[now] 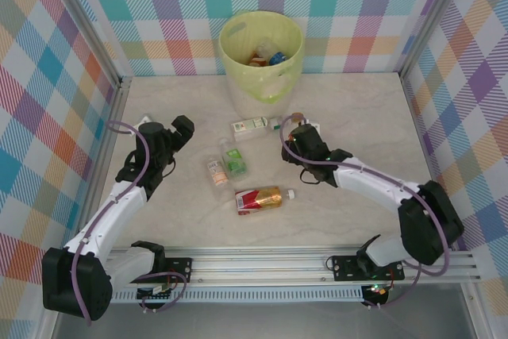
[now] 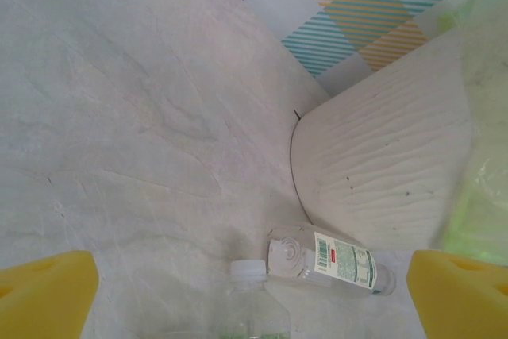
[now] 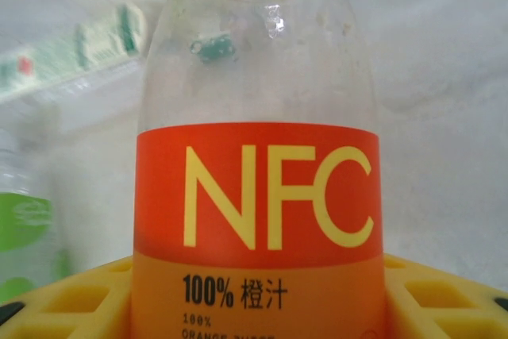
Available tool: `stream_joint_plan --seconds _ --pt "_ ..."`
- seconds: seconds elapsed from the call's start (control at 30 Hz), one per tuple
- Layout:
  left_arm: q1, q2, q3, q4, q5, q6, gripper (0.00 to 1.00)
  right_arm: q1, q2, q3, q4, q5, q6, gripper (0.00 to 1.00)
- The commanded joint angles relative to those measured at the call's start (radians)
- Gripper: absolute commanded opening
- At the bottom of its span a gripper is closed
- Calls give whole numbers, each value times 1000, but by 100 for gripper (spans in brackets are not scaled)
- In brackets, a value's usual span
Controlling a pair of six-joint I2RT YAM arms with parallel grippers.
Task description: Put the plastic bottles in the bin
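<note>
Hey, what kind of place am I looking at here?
Probably a robot test booth, not a lived-in room: plaid backdrop walls, two arms bolted to a metal rail, and a tabletop staged with plastic bottles and a bin.

Pale marble-pattern tabletop [image 1: 357,117]; pastel plaid walls [image 1: 357,5] left, far, right; metal frame posts [image 1: 85,21] in corners; aluminium rail [image 1: 278,263] at near edge.

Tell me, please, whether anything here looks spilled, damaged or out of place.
Nothing stands out: no spill or damage shows. Four bottles lie loose on the table in front of the bin, as expected mid-task, and the right gripper is shut on an orange-labelled bottle.
</note>
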Motion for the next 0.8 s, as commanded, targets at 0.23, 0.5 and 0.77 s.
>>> stream_joint_plan --seconds 0.23,0.5,0.77 --pt "23 -57 -21 -110 99 68 100 0 -237 38 84 -47 -130 42" --pt "27 -65 -31 -136 138 76 100 -11 -237 263 115 -103 -215 42" --pt "27 -55 -46 -139 214 76 100 -123 49 581 170 -300 -195 43"
